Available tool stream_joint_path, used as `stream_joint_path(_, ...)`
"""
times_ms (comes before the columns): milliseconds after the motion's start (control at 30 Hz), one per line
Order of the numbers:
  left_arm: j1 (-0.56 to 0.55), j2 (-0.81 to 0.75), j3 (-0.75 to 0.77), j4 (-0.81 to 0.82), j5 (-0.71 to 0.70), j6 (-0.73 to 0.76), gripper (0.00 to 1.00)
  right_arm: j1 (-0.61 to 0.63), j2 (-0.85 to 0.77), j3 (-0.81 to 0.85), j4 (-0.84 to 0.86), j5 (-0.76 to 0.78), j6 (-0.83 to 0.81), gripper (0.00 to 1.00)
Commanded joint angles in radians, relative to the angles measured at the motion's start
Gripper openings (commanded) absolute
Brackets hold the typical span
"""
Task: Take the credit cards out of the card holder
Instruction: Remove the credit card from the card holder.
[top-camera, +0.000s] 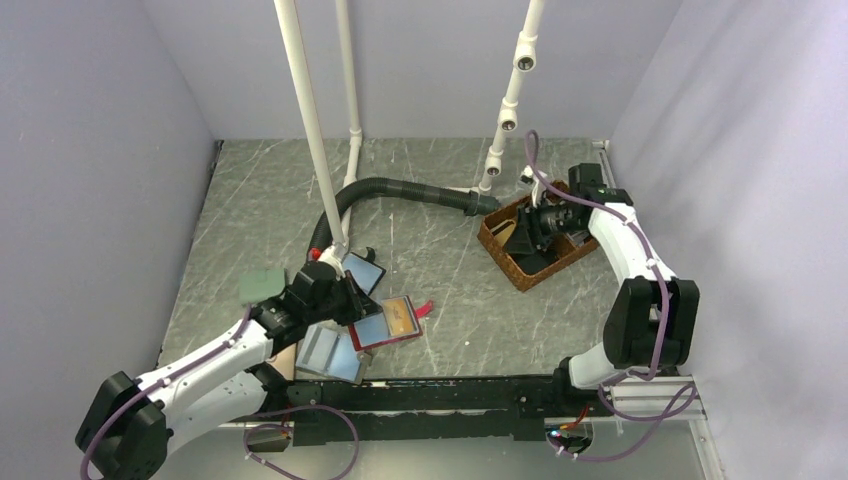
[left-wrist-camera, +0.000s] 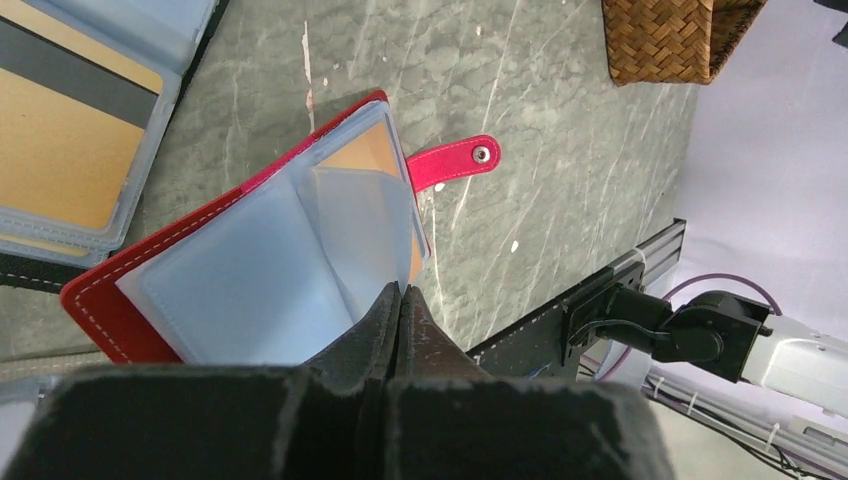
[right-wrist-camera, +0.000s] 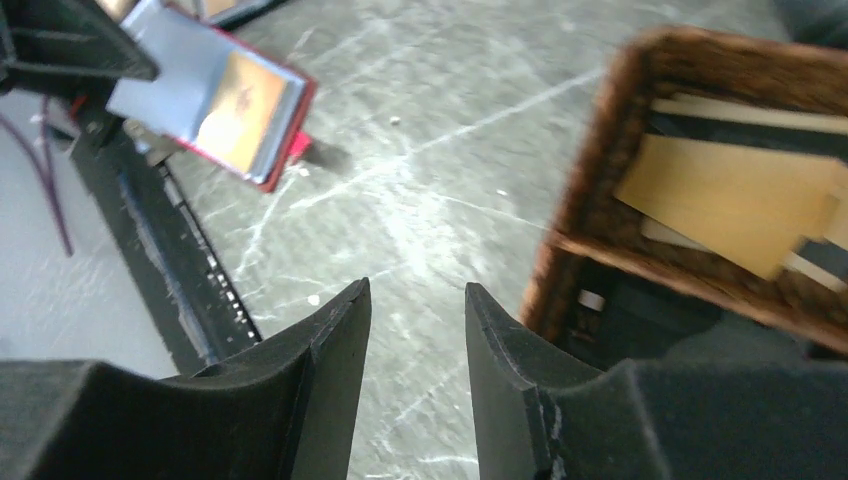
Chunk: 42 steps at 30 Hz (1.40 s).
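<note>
The red card holder lies open near the front middle, its pull tab pointing right. In the left wrist view its blue-grey sleeves fan out, and a tan card shows inside one. My left gripper is shut, pinching the edge of a sleeve; in the top view it sits at the holder's left end. My right gripper is open and empty, over the wicker basket. Tan and dark credit cards lie in the basket.
A grey-blue folding wallet lies left of the holder. A black-rimmed case and a green pad lie behind it. A black corrugated hose and white pipes stand at the back. The basket is at the right.
</note>
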Motion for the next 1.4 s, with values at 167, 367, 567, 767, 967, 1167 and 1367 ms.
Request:
stream_joint_path(167, 0.003, 0.047, 0.127, -0.121, -0.007, 0.090, 0.00, 0.167, -0.018, -0.022, -0.078, -0.151, -0.166, 0.44)
stream_joint_path(367, 0.004, 0.119, 0.206, -0.182, 0.004, 0.175, 0.00, 0.272, -0.011, -0.064, -0.083, -0.196, -0.253, 0.45)
stream_joint_path(567, 0.003, 0.192, 0.237, -0.107, 0.057, 0.171, 0.00, 0.321, -0.001, -0.085, -0.052, -0.189, -0.255, 0.45)
stream_joint_path(767, 0.003, 0.316, 0.272, 0.049, 0.138, 0.137, 0.00, 0.320, 0.000, -0.097, -0.033, -0.190, -0.239, 0.46)
stream_joint_path(967, 0.004, 0.402, 0.319, 0.184, 0.197, 0.096, 0.00, 0.320, -0.004, -0.106, -0.020, -0.180, -0.230, 0.46)
stream_joint_path(1167, 0.004, 0.465, 0.297, 0.295, 0.208, 0.013, 0.00, 0.319, -0.002, -0.108, -0.007, -0.170, -0.214, 0.47)
stream_joint_path(1367, 0.003, 0.471, 0.270, 0.206, 0.152, -0.024, 0.00, 0.319, 0.000, -0.114, -0.002, -0.164, -0.213, 0.47)
